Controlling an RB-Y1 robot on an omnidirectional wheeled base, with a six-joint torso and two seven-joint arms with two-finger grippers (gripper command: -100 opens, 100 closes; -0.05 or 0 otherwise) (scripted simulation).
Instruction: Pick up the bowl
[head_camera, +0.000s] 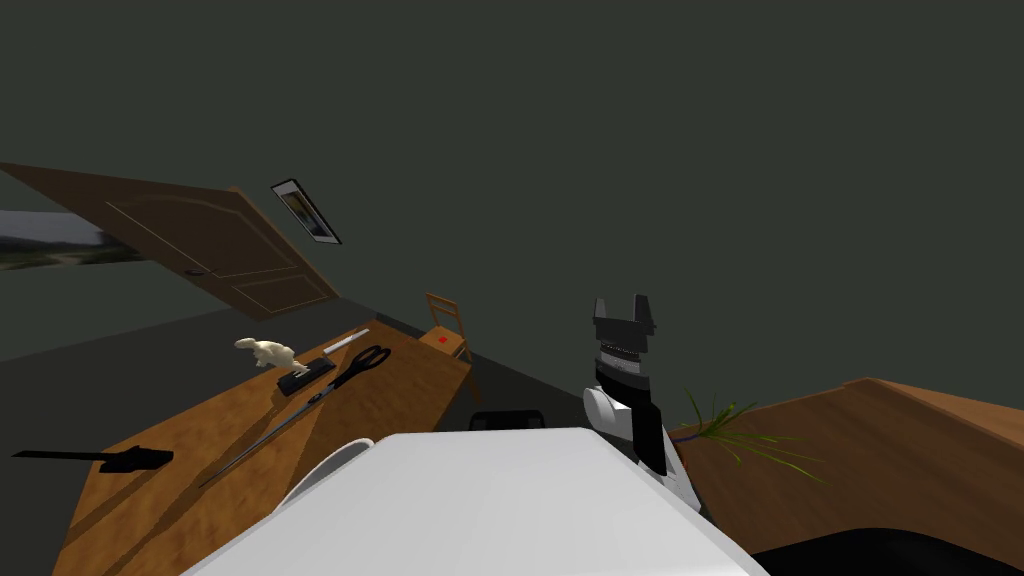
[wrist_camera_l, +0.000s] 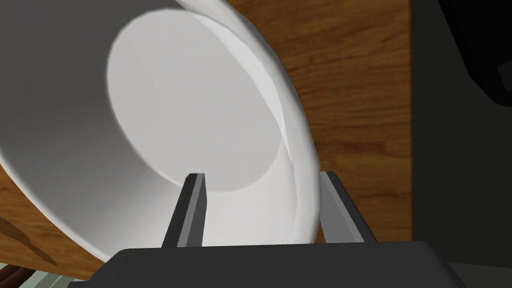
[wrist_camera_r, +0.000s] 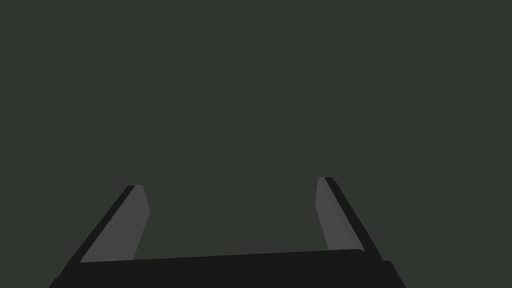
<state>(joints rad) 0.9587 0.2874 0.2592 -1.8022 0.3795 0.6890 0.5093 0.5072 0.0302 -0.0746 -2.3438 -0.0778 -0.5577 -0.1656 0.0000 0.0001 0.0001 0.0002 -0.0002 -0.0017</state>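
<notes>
A large white bowl (wrist_camera_l: 190, 100) sits on a wooden table (wrist_camera_l: 350, 75). My left gripper (wrist_camera_l: 262, 175) straddles its near wall, one finger (wrist_camera_l: 192, 210) inside the bowl and the other (wrist_camera_l: 337, 210) against the outside of the rim, closed in on the wall. In the head view a sliver of the bowl (head_camera: 325, 470) peeks out at the table's (head_camera: 180, 480) near edge, beside my chest. My right gripper (head_camera: 622, 310) is raised to the right of the table, open and empty.
Farther along the table lie long black scissors (head_camera: 350, 372), a pale animal figurine (head_camera: 265, 350), a small black block (head_camera: 305, 375) and a flat black tool (head_camera: 100, 458). A wooden chair (head_camera: 447, 325) stands past the table's far end. A green plant (head_camera: 740, 435) and another wooden surface (head_camera: 900, 450) are at the right.
</notes>
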